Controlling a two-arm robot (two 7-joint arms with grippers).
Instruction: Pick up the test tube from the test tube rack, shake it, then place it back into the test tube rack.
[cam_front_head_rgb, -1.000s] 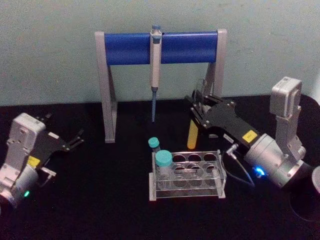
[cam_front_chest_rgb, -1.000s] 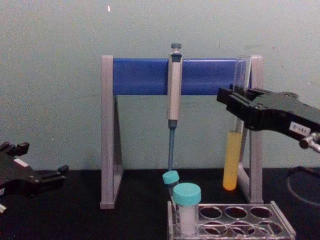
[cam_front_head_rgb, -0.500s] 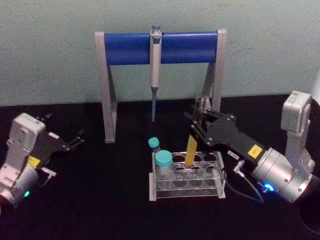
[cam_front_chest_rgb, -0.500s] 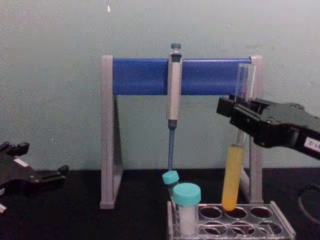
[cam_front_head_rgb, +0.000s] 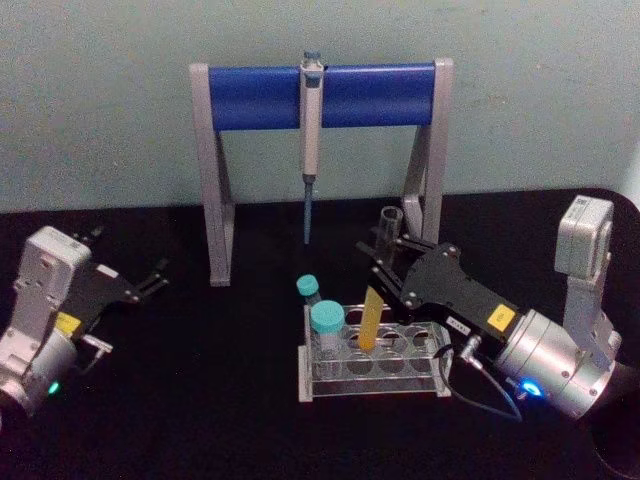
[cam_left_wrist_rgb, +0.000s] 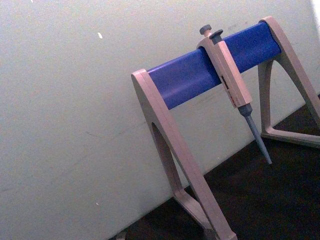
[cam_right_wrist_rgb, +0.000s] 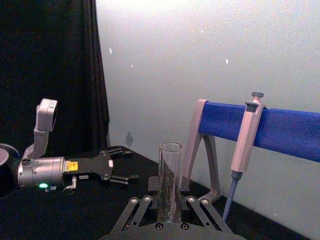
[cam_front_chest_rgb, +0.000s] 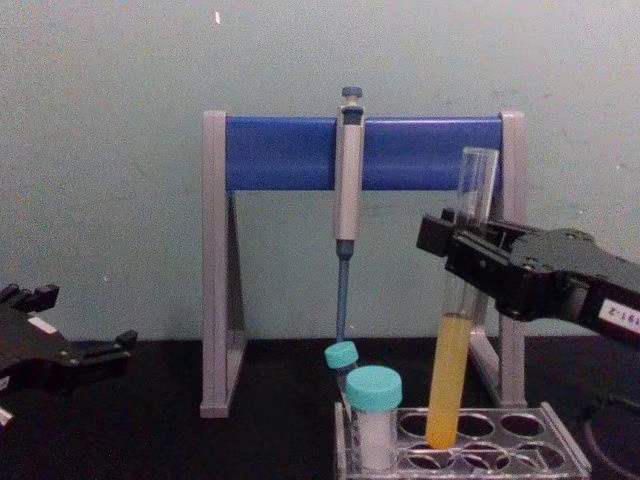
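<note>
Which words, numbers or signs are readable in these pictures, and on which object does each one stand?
Nothing reads for certain.
White label on the black right gripper: dark characters, too blurred to read.
Yellow sticker on that gripper: too small.
Second yellow sticker, on the black left gripper: too small.

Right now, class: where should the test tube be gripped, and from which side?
Grip the test tube on bare glass above the liquid, from the robot's right, like the right gripper: its foot is at the test tube rack, vials leftward.
</note>
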